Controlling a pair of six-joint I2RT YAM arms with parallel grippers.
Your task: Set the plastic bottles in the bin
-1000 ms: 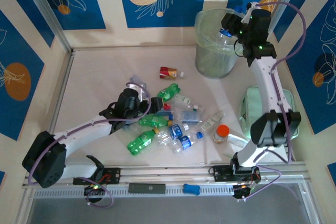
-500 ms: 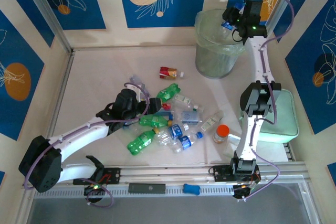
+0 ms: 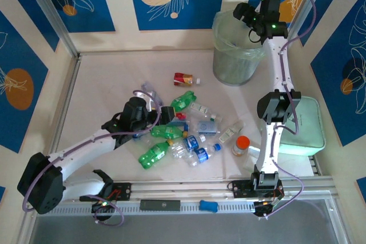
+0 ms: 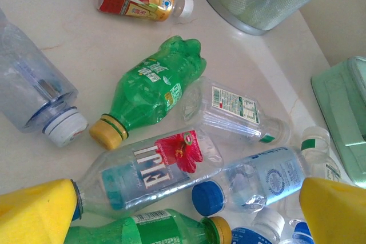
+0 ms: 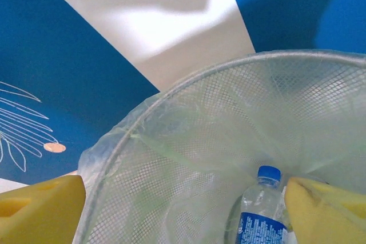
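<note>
Now the left gripper, jaws apart, hangs nearest the small plastic bottles heaped on the white counter, a clear Fiji-labelled bottle lying lengthwise between its jaws, well apart from the tall translucent grey-green bin.

Your pale table, crowded at its middle
You have plastic bottles heaped loosely at the centre, a red-and-gold bottle lying apart behind them, the bin standing far right, a mint-green tray at the right edge, an orange-capped container just beside the heap
</note>
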